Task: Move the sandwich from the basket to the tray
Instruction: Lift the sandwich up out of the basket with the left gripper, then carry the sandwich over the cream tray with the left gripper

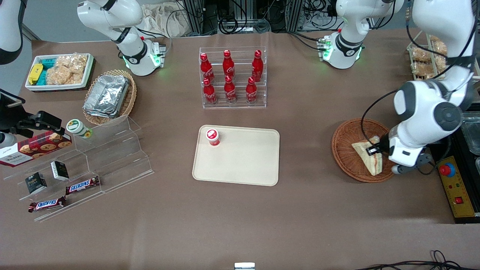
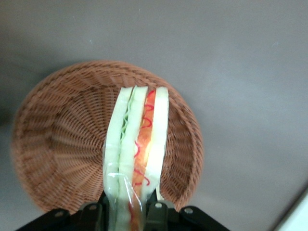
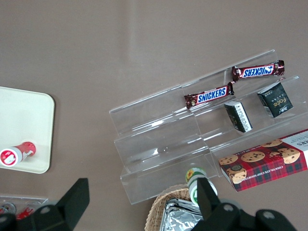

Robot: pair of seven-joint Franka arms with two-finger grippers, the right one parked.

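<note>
The left arm reaches in from the working arm's end of the table, its forearm bent downward and its wrist lowered over the basket (image 1: 350, 150). The gripper (image 1: 375, 148) is well above the basket's rim on the side nearest the arm. In the left wrist view the gripper (image 2: 130, 211) has its two fingers (image 2: 155, 211) pressed against both flat faces of the sandwich (image 2: 137, 154), so it is clamped on the wedge at its nearest end.

The sandwich (image 1: 369, 157) runs straight out from between the fingers, standing on edge, its filling edge toward the wrist camera with green and red-orange layers showing between pale bread slices. A clear wrap shows around it near the fingers. Under the gripper, the woven bowl of the basket (image 2: 62, 144) spreads beneath and around the sandwich; whether the wedge touches the wicker or is just lifted off it cannot be told.

The tray (image 1: 243, 168) lies well away from the gripper, toward the middle of the table, with a small red-capped bottle (image 1: 212, 137) standing on one corner of it.
</note>
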